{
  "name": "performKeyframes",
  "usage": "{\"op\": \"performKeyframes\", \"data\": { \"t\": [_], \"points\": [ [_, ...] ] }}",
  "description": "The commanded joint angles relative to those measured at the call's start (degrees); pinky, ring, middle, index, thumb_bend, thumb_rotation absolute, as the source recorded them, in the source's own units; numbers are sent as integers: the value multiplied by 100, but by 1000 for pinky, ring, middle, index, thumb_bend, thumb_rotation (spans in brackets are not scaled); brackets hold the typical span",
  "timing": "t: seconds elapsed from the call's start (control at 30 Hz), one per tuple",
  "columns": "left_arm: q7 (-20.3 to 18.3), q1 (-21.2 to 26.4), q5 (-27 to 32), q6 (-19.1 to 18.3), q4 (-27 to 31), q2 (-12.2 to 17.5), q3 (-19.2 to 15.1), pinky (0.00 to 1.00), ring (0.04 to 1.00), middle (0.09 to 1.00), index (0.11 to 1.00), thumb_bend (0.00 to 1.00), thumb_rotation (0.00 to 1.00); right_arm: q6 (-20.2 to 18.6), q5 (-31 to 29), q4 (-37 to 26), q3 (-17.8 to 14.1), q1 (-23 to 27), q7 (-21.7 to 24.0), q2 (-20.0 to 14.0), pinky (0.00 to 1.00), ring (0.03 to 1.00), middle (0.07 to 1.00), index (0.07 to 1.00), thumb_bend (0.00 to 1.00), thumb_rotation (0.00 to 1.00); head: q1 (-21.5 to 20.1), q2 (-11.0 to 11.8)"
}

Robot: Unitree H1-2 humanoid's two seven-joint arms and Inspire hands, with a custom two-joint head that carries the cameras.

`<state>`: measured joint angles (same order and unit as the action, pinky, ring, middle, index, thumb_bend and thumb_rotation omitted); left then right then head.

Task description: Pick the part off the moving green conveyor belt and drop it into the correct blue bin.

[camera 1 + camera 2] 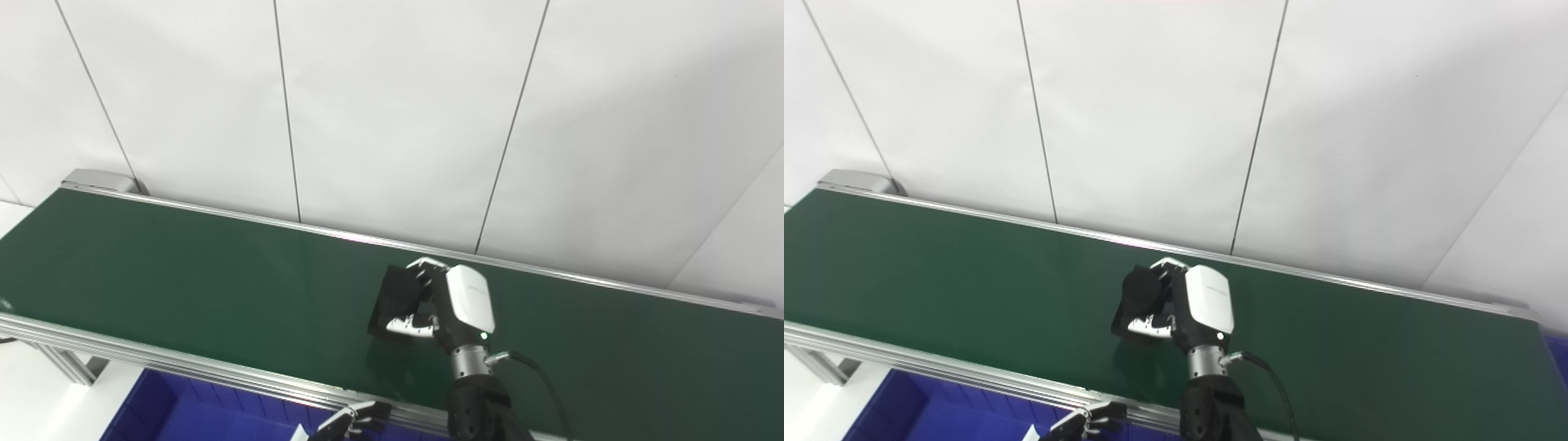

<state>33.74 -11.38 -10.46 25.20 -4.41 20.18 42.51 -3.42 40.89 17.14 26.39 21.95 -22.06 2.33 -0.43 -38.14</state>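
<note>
A: Counted on the green conveyor belt [184, 263]: one black part [397, 299], flat and dark, shape hard to make out.

B: Hands?

A: Two. Right hand [450, 303] over the belt's middle, arm up from the bottom edge. Fingers [429, 264] curled over the part's far edge, thumb under its near edge. Clamped on the part.

B: Part lifted or lying?

A: Tilted, near corner low toward the belt. Touching the belt or just above, can't tell.

B: Left hand?

A: Left hand [349, 424] only partly in view, below the belt's near rail [184, 361], at the bottom edge. Fingers look bent, nothing seen in them. Apart or together, can't tell.

B: Bins?

A: One blue bin [159, 410] seen clearly, below the belt's near rail, toward its left end. Sliver of blue [1557, 349] past the belt's right end too, too little to name.

B: Room?

A: Bare belt both ways from the part, long stretch left, shorter right. Far rail [551, 272] close behind the right hand, white panel wall [398, 110] straight behind it. Near rail between the part and the blue bin.
</note>
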Motion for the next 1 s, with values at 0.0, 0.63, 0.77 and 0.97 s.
{"op": "performKeyframes", "data": {
  "t": [0.0,0.63,0.77,0.97],
  "points": [
    [-46,-13,31,172,226,103,-61,647,744,795,789,902,272,-94,46,-590,-93,-116,139,-3,334,408,444,539,514,4,-84,-52],
    [-870,-200,352,172,552,114,-582,745,807,841,825,833,326,-390,-2,-3461,-666,-2144,1530,-624,290,369,430,535,516,0,-592,-727],
    [-1273,-281,484,172,639,19,-868,731,809,844,823,834,331,-444,20,-3840,-739,-2544,1939,-871,299,375,430,531,518,0,-652,-912],
    [-1889,-379,653,171,745,-143,-1302,721,804,845,825,812,316,-307,-136,-4095,-906,-3089,2416,-1342,332,405,439,528,518,0,-748,-1102]
  ]
}}
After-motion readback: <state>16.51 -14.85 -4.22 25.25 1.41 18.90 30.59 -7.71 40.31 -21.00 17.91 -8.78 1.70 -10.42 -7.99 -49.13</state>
